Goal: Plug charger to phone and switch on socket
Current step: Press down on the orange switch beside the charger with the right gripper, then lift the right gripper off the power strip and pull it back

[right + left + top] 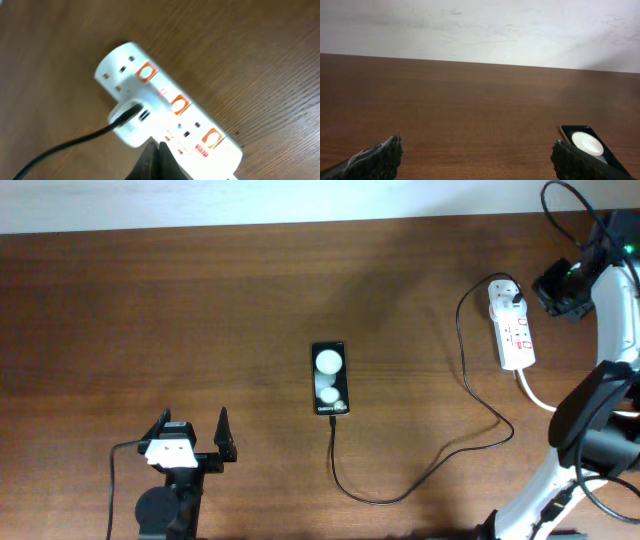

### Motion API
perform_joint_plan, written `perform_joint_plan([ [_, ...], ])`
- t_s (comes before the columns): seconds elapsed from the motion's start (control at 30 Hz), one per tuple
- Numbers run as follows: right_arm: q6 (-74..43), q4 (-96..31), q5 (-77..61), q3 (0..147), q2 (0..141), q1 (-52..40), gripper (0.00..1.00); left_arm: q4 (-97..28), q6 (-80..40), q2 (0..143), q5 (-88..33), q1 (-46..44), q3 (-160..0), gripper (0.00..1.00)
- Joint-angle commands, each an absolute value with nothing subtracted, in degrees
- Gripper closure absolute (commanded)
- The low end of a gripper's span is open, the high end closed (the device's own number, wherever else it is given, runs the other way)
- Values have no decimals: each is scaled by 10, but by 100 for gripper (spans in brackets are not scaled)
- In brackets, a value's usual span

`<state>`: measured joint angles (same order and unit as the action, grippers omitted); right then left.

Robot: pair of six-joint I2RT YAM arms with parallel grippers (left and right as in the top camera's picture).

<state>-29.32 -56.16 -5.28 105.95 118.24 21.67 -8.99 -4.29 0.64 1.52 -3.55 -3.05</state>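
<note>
The left pincer point(477, 161) hangs low over a brown wooden desk point(470, 100), its jaws spread wide. Its two black, rough-textured fingers point(380, 157) sit at the lower corners of the view, with bare wood between them. A glossy black phone point(587, 142) lies flat on the desk just beyond the finger at the frame's right. That finger hides the phone's near end, and a round white light spot reflects on its screen. Far ahead of the pincer, the desk ends at a plain white wall point(480, 30).
</note>
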Motion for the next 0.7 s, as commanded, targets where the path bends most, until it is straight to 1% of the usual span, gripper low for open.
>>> perform_joint_plan([
  [0.0, -270, -575, -54, 1061, 1140, 194, 96, -88, -49, 5, 13, -32, -25, 1],
  [0.33, -256, -649, -58, 1061, 1064, 144, 96, -88, -49, 5, 13, -32, -25, 1],
  [0.67, -252, -739, -57, 1061, 961, 25, 96, -88, -49, 5, 13, -32, -25, 1],
])
